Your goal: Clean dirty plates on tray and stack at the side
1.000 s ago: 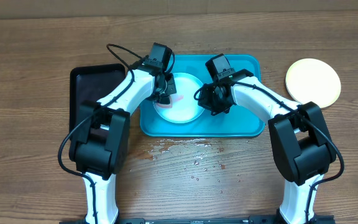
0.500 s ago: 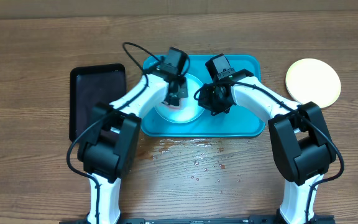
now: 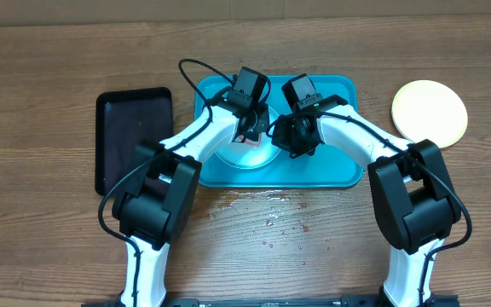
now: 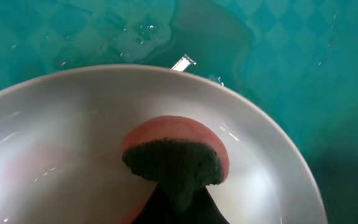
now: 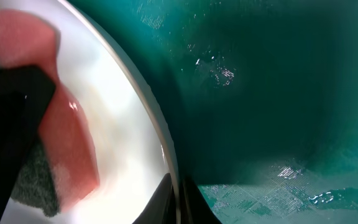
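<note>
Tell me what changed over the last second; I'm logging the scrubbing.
The left tool, gripping the sponge, swept rightward across the white plate toward the right tool. The right tool kept pinching the plate's rim. The blue tray, black tray and yellow plate stayed put.

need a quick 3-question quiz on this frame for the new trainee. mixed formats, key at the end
1. Multiple choice: the left gripper is shut on A) a plate rim, B) a sponge, C) nothing.
2. True or false: a plate lies in the black tray.
3. Fill in: the right gripper pinches the rim of the white plate, which lies in the ____ tray.

Key
1. B. The sponge is pressed against the white plate.
2. False. No plate shows in the black tray.
3. Blue, meaning the blue tray.
</note>
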